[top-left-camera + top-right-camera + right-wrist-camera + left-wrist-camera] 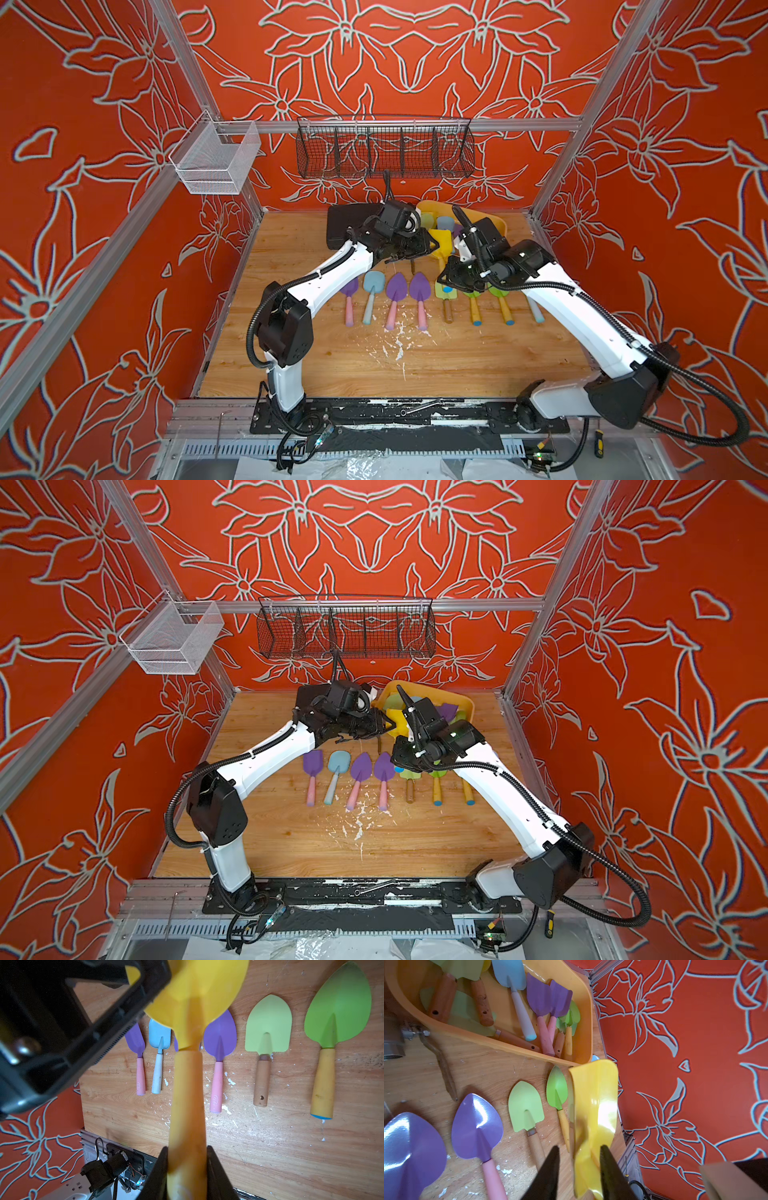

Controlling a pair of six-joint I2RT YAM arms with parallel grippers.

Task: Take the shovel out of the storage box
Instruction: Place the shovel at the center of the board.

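Evidently light and stiff, the yellow shovel [442, 244] hangs over the surface [270, 1147] outside the storage box [512, 1048]. Our right claw [187, 1148] clamps its handle [187, 1095], the surest hold; our left claw [580, 1147] straddles the slick blade [593, 1095]. Whether it is pinching, we cannot tell.

Right claw [187, 1149] clamped on the handle of the yellow shovel [187, 1084], one finger on each side; the blade is partly covered by black arm hardware [62, 1032]. Below on the bench [270, 1147], lying flat in a row: small purple shovel [136, 1041], blue shovel [159, 1036], larger purple shovel [220, 1036], pale green shovel [268, 1026], bright green shovel [338, 1005]. White flecks [228, 1081] scattered around the handles.
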